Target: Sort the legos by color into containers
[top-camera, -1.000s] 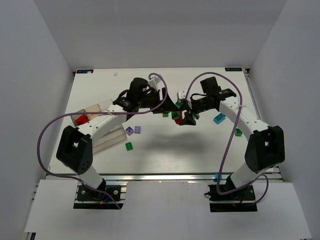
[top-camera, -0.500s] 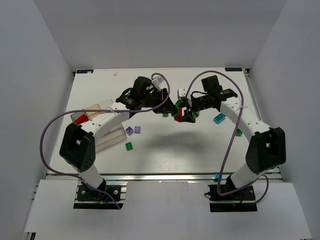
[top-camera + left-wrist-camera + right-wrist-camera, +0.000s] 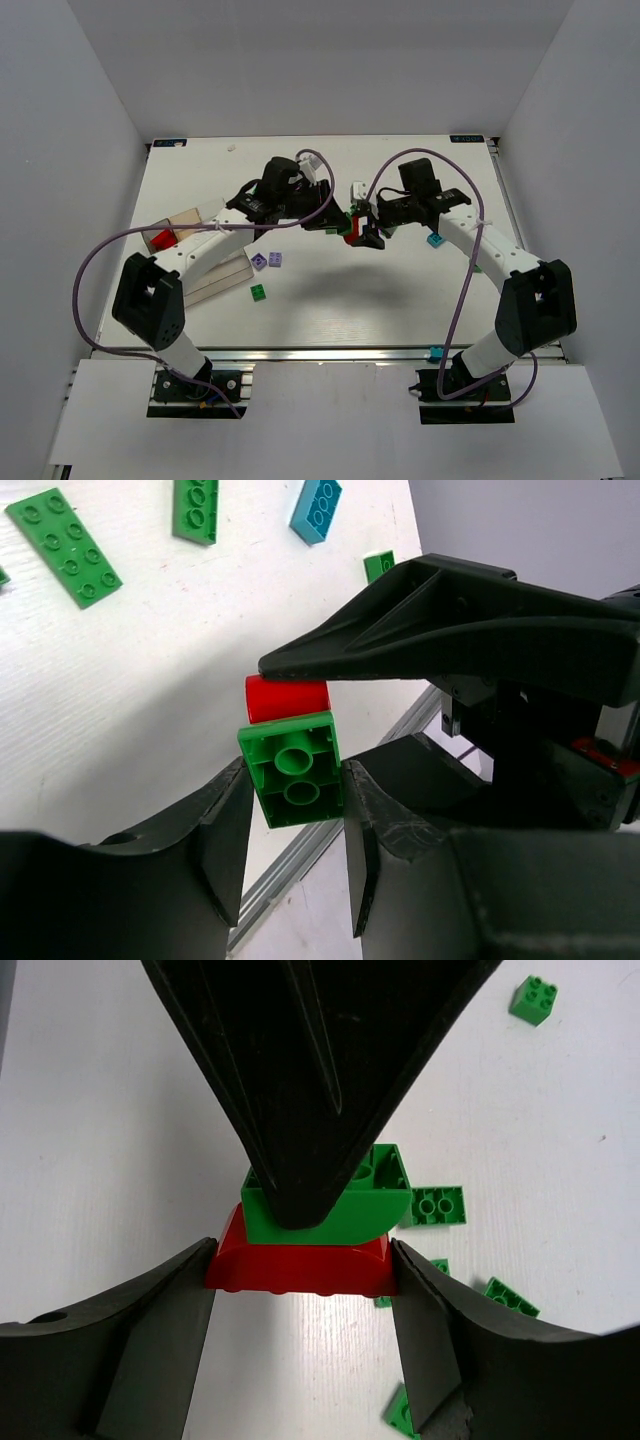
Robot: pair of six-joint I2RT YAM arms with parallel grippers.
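Note:
Above the table's middle, my two grippers meet on one joined pair of legos. In the right wrist view my right gripper (image 3: 300, 1272) is shut on the ends of a rounded red brick (image 3: 300, 1260), with a green brick (image 3: 385, 1210) stuck on top of it. My left gripper (image 3: 293, 780) is shut on the sides of that green brick (image 3: 290, 775), the red brick (image 3: 287, 697) just beyond it. From above, the pair (image 3: 353, 226) hangs between left gripper (image 3: 338, 220) and right gripper (image 3: 368, 230). The clear container (image 3: 215, 275) lies at the left with a red piece (image 3: 162, 239) and a tan block (image 3: 185, 219) inside.
Two light purple bricks (image 3: 267, 260) and a green one (image 3: 259, 292) lie near the container. A teal brick (image 3: 435, 238) sits by the right arm. Green plates (image 3: 65, 545) and bricks (image 3: 435, 1205) are scattered under the grippers. The table's right edge (image 3: 400, 715) is well away from the grippers.
My left gripper has closed from open onto the green brick. Both grippers and the joined bricks have barely shifted.

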